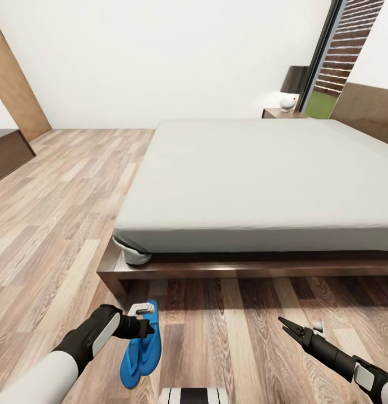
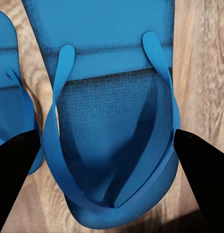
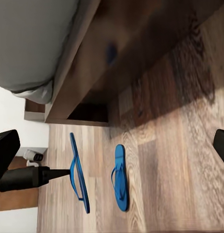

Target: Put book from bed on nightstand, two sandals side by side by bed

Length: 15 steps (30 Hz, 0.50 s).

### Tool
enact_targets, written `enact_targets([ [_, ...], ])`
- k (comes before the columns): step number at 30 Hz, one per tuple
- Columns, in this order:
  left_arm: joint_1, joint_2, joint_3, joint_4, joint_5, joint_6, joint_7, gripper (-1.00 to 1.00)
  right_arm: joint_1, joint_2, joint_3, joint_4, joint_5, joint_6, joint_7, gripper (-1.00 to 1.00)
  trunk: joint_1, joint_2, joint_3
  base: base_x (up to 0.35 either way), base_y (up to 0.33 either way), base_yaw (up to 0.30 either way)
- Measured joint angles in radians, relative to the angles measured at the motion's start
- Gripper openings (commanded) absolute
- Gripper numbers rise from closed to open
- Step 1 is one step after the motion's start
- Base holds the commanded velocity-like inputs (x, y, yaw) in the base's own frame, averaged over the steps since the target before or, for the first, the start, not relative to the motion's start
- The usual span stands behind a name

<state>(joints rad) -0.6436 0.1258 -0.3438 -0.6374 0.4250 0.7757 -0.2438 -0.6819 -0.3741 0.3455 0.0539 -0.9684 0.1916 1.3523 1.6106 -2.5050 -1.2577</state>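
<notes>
Left gripper partly covers the sandals; it grips one by the strap. Bed cut by right edge. Lamp on far nightstand: detail unreadable.

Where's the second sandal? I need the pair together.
Head view, lower left: it lies flat on the floor beside the sandal at the left gripper.

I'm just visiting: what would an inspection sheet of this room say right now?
Surface: wood floor in front of the bed.
Job's things: one sandal held roughly level above the floor; other sandal flat beside it.
Clutter: nothing seen.
End effectors: left end effector shut on one sandal; right end effector open, empty.
Cables: nothing seen.
Surroundings: lamp on nightstand, white walls.
</notes>
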Motion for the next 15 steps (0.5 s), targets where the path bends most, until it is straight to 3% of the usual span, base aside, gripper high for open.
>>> enact_targets([
  [15,-0.003,0.005,0.0,-0.001,-0.003,-0.047,-0.002,-1.0,0.0,0.0,-0.002,0.0,0.0,0.0,0.0,1.0,0.007,-0.004,-0.058,0.0,0.0,0.0],
])
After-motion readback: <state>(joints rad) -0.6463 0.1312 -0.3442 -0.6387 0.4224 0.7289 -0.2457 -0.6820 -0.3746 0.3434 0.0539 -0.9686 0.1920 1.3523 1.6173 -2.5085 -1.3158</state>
